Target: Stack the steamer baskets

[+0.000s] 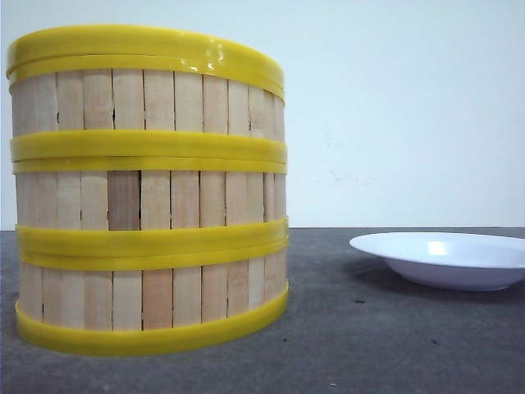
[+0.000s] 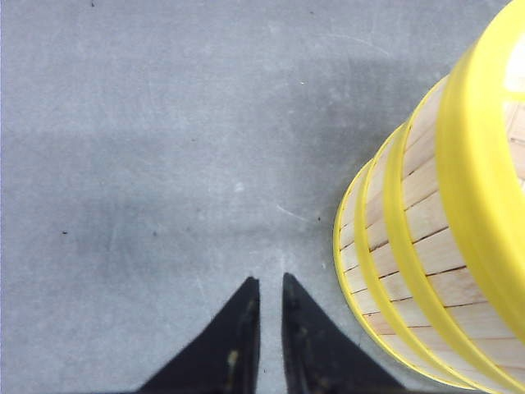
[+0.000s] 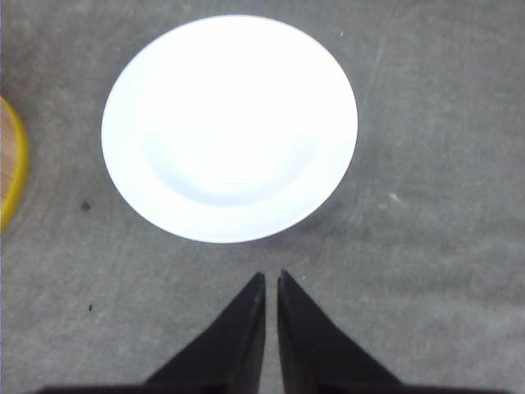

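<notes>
Three steamer baskets stand stacked in one column at the left of the front view: the top one (image 1: 148, 98), the middle one (image 1: 148, 197) and the bottom one (image 1: 148, 295), each with pale slat walls and yellow rims. The left wrist view looks down on the same stack (image 2: 435, 246), which stands beside my left gripper (image 2: 270, 279) and apart from it. That gripper is shut, hovering over bare table with nothing in it. My right gripper (image 3: 271, 274) is also shut and empty. A sliver of the stack's yellow rim (image 3: 10, 164) shows at the edge of the right wrist view.
A white shallow plate (image 1: 443, 258) lies on the grey table (image 1: 369, 345) to the right of the stack. In the right wrist view the plate (image 3: 230, 127) lies just beyond the fingertips. A white wall closes off the back.
</notes>
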